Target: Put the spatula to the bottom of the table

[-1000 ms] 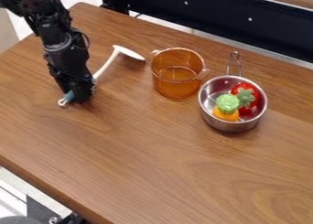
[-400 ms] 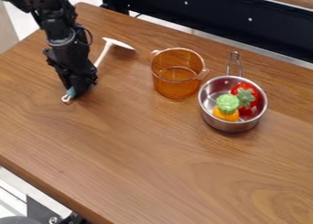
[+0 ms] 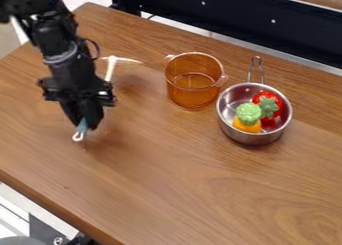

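At the left of the table (image 3: 167,189), the black gripper (image 3: 85,120) hangs down, shut on the spatula (image 3: 111,68) by its blue-green handle. The handle's white looped end pokes out below the gripper, toward the table's front edge. Behind the gripper the white shaft and the flat white head rise up and to the right, the head seen nearly edge-on. The middle of the spatula is hidden by the gripper.
An orange transparent pot (image 3: 193,84) stands right of the spatula's head. Beside it is a steel saucepan (image 3: 252,136) with a red pepper (image 3: 274,97) and a green-topped orange toy vegetable (image 3: 248,120), its wire handle toward the back.
The gripper has moved toward the table's front with the spatula in it. The spatula's head has shifted left and turned more edge-on. The pot and saucepan have kept their places.
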`<state>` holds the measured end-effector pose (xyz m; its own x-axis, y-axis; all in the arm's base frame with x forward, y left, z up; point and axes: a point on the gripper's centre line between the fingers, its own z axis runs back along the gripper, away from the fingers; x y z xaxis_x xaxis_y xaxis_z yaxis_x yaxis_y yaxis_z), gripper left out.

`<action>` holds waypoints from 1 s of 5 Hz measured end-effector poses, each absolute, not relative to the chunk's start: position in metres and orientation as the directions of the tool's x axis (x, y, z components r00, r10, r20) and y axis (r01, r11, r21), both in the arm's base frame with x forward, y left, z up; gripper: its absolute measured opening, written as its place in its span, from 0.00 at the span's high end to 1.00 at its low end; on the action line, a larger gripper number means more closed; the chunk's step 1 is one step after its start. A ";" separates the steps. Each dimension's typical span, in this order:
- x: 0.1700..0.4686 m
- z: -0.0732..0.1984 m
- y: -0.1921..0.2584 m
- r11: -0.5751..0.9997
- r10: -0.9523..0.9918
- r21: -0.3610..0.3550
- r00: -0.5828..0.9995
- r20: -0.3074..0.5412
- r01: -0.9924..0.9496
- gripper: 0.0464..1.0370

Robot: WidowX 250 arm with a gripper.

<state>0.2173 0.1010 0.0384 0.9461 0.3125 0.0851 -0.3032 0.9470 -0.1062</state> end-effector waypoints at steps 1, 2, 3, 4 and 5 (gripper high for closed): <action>0.203 0.047 0.073 0.840 0.538 -0.163 0.832 0.133 -0.517 0.82; 0.188 0.052 0.042 0.672 0.735 -0.213 0.675 0.073 -0.709 0.82; 0.177 0.046 0.011 0.525 0.844 -0.197 0.536 -0.004 -0.828 0.82; 0.173 0.038 -0.022 0.374 0.923 -0.171 0.385 -0.033 -0.912 0.82; 0.175 0.026 -0.047 0.238 0.969 -0.126 0.245 -0.042 -0.963 0.82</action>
